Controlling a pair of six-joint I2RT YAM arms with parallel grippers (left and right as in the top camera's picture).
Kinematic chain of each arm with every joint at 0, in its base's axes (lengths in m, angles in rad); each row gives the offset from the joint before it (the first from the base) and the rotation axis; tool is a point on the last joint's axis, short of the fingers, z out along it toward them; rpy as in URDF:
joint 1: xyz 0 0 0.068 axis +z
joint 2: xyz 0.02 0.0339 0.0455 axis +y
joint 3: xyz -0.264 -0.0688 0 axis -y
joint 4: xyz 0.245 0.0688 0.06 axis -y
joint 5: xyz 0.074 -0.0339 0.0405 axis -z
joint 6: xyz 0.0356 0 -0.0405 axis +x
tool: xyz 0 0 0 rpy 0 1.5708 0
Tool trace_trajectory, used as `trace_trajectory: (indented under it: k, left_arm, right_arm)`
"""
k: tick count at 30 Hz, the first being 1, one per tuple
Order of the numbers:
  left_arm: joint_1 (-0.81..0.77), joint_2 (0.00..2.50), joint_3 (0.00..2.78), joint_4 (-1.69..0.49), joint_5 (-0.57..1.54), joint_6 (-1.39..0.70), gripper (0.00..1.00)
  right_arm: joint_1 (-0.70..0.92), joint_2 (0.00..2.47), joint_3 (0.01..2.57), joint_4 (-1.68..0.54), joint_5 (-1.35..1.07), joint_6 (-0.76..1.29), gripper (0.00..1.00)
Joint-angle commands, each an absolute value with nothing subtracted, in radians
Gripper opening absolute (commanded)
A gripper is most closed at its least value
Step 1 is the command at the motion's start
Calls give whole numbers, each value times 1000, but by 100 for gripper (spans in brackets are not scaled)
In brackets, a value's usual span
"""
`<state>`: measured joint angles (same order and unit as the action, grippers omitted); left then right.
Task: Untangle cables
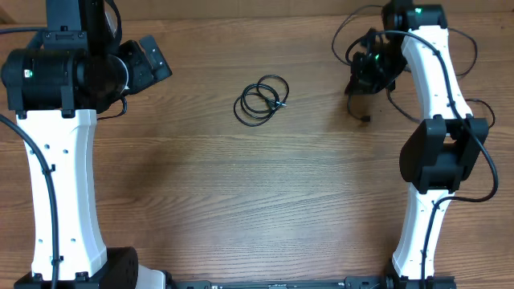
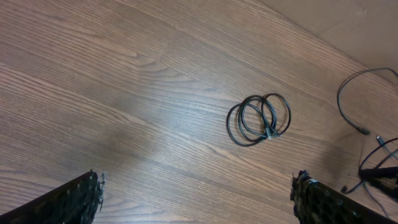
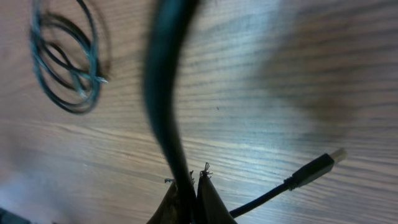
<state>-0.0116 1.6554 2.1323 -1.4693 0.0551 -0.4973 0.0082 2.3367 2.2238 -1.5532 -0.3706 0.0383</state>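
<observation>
Black and thin, the loose cable (image 3: 160,106) is clamped in your right gripper (image 3: 193,186) at two o'clock. The coiled bundle (image 1: 261,100) lies toward twelve, and the left gripper (image 2: 199,196) stands wide open at ten. If you pull fast, the cable may slip from the jaws.

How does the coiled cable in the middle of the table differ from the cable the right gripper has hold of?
The coiled cable lies free on the table; the held cable is pinched in the shut right gripper. The coiled cable sits in tight loops; the held cable runs as a loose strand. Both are thin and black.
</observation>
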Motion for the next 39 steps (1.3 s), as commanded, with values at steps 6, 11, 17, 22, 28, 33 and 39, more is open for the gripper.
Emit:
trace_trajectory:
  k: [6, 11, 17, 22, 28, 33, 39]
  left_arm:
    - [-14, 1663, 2128, -1468, 41, -486, 99]
    - [-14, 1663, 2128, -1468, 41, -486, 100]
    - [-14, 1663, 2128, -1464, 41, -486, 100]
    - [-14, 1663, 2128, -1462, 41, -486, 100]
    - [-14, 1663, 2128, -1468, 42, -486, 99]
    - [-14, 1663, 2128, -1469, 41, -486, 100]
    - [-14, 1663, 2128, -1469, 42, -487, 100]
  right_arm:
    - [13, 2353, 2135, -1512, -395, 3, 5]
    - [13, 2353, 2135, -1550, -395, 2, 20]
    - [13, 2353, 2159, -1589, -394, 2, 29]
    - [13, 2352, 2217, -1623, -374, 3, 37]
    - [6, 2352, 2355, -1645, -166, 165, 39]
    - [-41, 2351, 2455, -1650, -14, 319, 47]
    - [-193, 2351, 2498, -1641, -8, 345, 79]
